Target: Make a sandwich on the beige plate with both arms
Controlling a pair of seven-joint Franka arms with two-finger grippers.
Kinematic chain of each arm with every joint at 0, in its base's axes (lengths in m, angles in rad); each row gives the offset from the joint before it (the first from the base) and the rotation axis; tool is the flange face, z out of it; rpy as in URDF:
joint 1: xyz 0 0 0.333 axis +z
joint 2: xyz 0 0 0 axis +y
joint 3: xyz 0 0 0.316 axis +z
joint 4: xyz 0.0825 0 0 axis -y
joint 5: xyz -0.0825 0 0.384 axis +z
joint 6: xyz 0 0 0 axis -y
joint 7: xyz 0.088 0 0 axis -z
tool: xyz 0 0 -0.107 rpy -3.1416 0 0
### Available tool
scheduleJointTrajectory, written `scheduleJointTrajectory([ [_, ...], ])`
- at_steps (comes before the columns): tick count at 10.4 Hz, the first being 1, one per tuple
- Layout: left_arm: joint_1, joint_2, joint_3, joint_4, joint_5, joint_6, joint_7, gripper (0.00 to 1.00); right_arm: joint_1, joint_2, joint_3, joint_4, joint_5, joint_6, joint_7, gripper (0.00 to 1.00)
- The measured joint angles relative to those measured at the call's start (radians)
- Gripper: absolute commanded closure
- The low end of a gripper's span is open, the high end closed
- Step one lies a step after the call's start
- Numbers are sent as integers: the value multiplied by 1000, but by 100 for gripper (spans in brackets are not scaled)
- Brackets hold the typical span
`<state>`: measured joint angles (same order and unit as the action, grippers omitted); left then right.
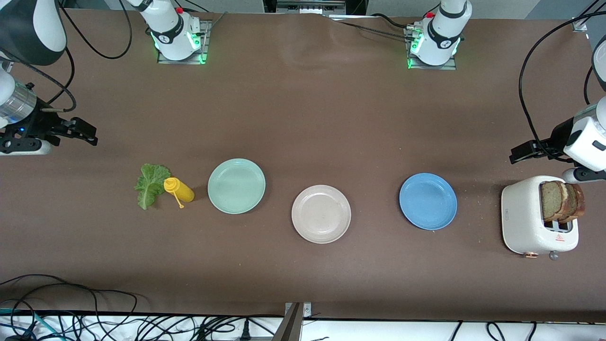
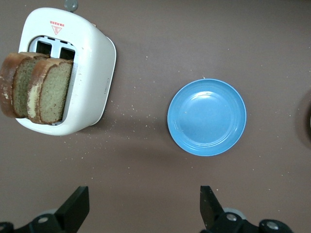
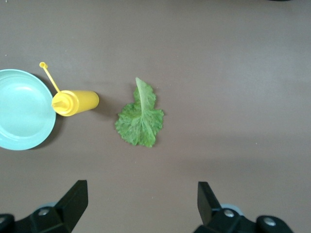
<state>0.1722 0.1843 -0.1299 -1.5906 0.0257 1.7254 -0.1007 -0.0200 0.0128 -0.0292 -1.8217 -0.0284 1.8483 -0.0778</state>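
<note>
The beige plate [image 1: 321,214] lies bare at the table's middle, nearest the front camera of the plates. Two brown bread slices [image 1: 562,201] stand in a white toaster [image 1: 532,221] at the left arm's end; they also show in the left wrist view [image 2: 36,87]. A green lettuce leaf [image 1: 150,183] lies flat at the right arm's end and shows in the right wrist view [image 3: 141,119]. My left gripper [image 1: 521,154] hangs open and empty over the table near the toaster. My right gripper [image 1: 85,131] hangs open and empty over bare table near the lettuce.
A yellow squeeze bottle [image 1: 179,189] lies on its side between the lettuce and a mint-green plate [image 1: 236,185]. A blue plate [image 1: 428,201] lies between the beige plate and the toaster. Cables run along the table's front edge.
</note>
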Motion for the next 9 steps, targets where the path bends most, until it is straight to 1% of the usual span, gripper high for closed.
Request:
scheduleJointTrajectory([
  [3, 7, 4, 5, 0, 7, 3, 23, 0, 0, -14, 2, 84, 1, -137, 1, 0],
  [5, 10, 4, 10, 0, 8, 4, 31, 0, 0, -18, 3, 137, 21, -220, 1, 0],
  [7, 10, 5, 10, 0, 8, 4, 31, 0, 1, -23, 3, 167, 28, -263, 1, 0],
  [9, 19, 5, 11, 0, 9, 4, 40, 0, 1, -24, 3, 172, 30, -270, 1, 0],
])
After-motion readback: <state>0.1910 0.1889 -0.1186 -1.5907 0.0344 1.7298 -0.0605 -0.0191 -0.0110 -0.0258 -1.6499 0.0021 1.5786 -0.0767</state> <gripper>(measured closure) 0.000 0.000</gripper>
